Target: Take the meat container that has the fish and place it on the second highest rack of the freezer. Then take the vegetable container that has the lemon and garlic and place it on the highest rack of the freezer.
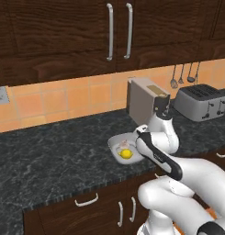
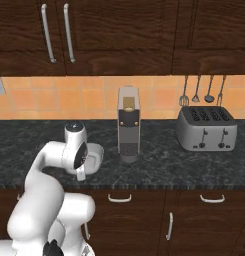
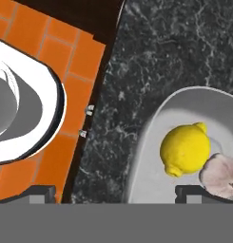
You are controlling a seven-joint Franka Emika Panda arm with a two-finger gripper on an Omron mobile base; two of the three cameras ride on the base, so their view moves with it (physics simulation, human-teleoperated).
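Claw (image 3: 113,192) spread wide, nothing between its two dark fingertips (image 3: 42,192), hanging over the front edge of the counter (image 1: 49,156) and looking straight down. One tip over the orange floor past the counter edge, the other over the near end of the vegetable container (image 3: 153,137). Touching neither tray nor fruit as far as the hand view tells.

Vegetable container a shallow light-grey tray with rounded corners, sitting on the dark marbled counter close to its front edge, partly hidden behind the white arm (image 1: 160,151) in the left base view and behind the wrist in the right base view. Lemon (image 3: 185,149) inside it, bright yellow, lying on the tray floor. Garlic (image 3: 221,175) just beside the lemon, pale pinkish, the two seemingly touching; cut off by the frame edge in the hand view.

Behind the tray, against the orange tiled wall: coffee machine (image 2: 128,130), upright. Toaster (image 2: 206,129) further to the right, well apart from the tray. Utensils (image 2: 201,90) hanging on the wall above the toaster. Dark wood cabinets (image 1: 118,32) with long metal handles above, drawers and doors below the counter
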